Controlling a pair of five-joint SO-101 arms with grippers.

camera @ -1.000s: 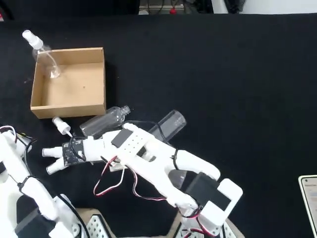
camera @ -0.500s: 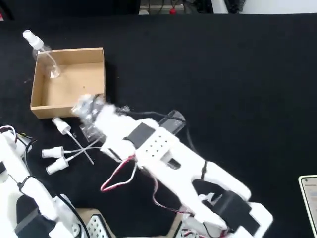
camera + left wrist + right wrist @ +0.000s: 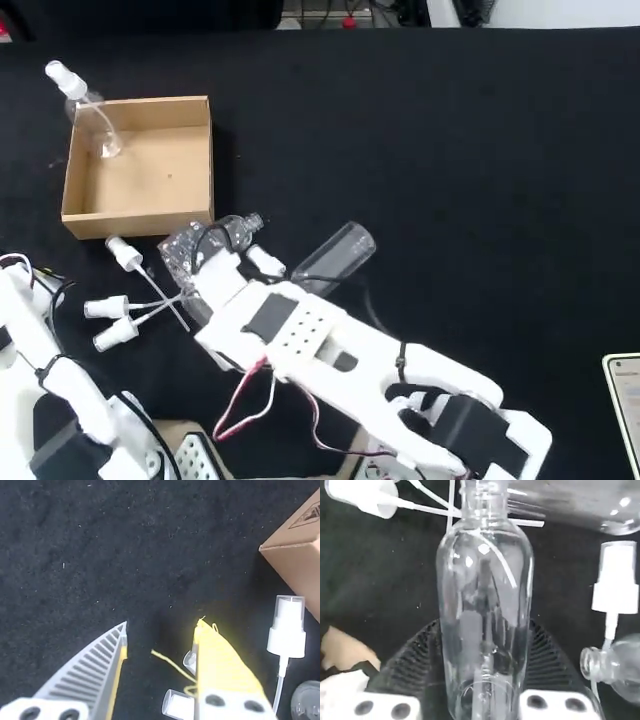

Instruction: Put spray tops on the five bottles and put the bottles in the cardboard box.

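The right end effector point(image 3: 485, 630) pinches a clear round-shouldered plastic bottle point(image 3: 485, 580) by its body, close to the near corner of the open brown cardboard box point(image 3: 120, 222); the neck is bare. That smooth wall could slip or swivel between the jaws, I'd say, and the loose white spray tops point(image 3: 105, 307) lie just beside (easily swept away). A second clear bottle point(image 3: 338, 252) lying on its side might roll. The left end effector point(image 3: 161, 625) hangs spread, holding nothing. The worktop point(image 3: 480, 180) is matte black cloth; cables point(image 3: 330, 18) and a pale wall point(image 3: 560, 12) show beyond its far edge.
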